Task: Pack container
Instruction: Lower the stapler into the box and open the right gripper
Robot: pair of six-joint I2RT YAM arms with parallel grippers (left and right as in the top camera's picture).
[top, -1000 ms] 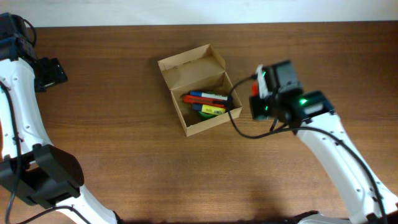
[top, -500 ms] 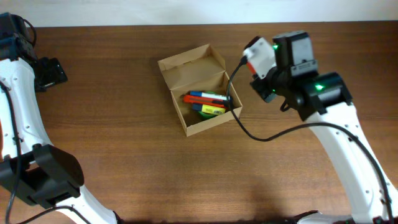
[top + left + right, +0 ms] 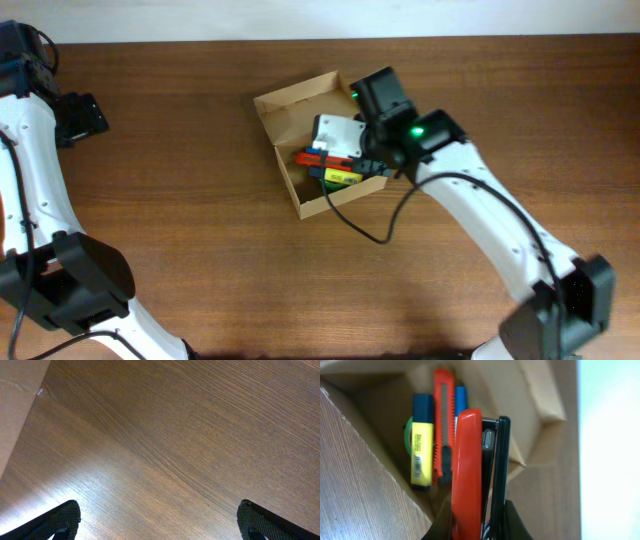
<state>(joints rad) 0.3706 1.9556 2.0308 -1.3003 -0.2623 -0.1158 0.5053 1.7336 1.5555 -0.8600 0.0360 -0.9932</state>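
The container (image 3: 288, 117) is a tan cardboard box, open, with its flap lid standing at the back. Inside lie a yellow highlighter (image 3: 420, 455), a red utility knife (image 3: 441, 420), a blue marker (image 3: 422, 407) and a green tape roll (image 3: 408, 435). My right gripper (image 3: 479, 519) is shut on a red and black stapler (image 3: 467, 475) and holds it just above the box's inside. In the overhead view the right wrist (image 3: 345, 145) covers the box's right half. My left gripper (image 3: 160, 512) is open and empty over bare wood, far left of the box (image 3: 80, 115).
The table is dark brown wood (image 3: 200, 270). A flat tan surface (image 3: 15, 410) shows at the left edge of the left wrist view. The right arm's black cable (image 3: 370, 225) loops over the table in front of the box.
My right arm has swung left from beside the box to over it, carrying the stapler. The left arm has not moved.
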